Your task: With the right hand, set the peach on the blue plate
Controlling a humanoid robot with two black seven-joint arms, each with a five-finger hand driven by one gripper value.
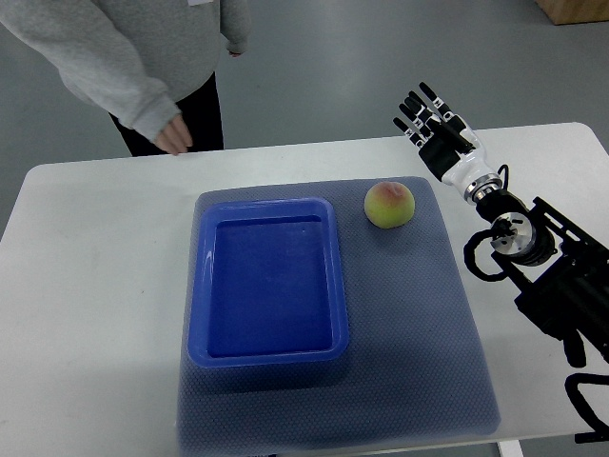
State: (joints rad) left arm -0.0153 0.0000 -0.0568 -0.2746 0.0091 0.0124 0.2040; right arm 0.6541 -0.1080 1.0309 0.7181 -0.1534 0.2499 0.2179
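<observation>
The right hand point(433, 122), fingers spread and empty, hovers upper right of the peach point(389, 205); blue plate point(269, 282) shows no writing.

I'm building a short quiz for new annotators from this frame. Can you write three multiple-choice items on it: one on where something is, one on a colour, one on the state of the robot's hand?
1. Where is the peach?
A. inside the tray
B. on the mat, right of the tray's far corner
C. in the robot's hand

2. What colour is the tray?
A. blue
B. red
C. white

3. What is the right hand doing?
A. gripping the peach
B. pressing on the tray
C. open, holding nothing

Answers:
1 B, the peach rests on the grey-blue mat beside the tray.
2 A, its rim and floor are bright blue.
3 C, the fingers are spread, and the hand is apart from the peach.
</observation>
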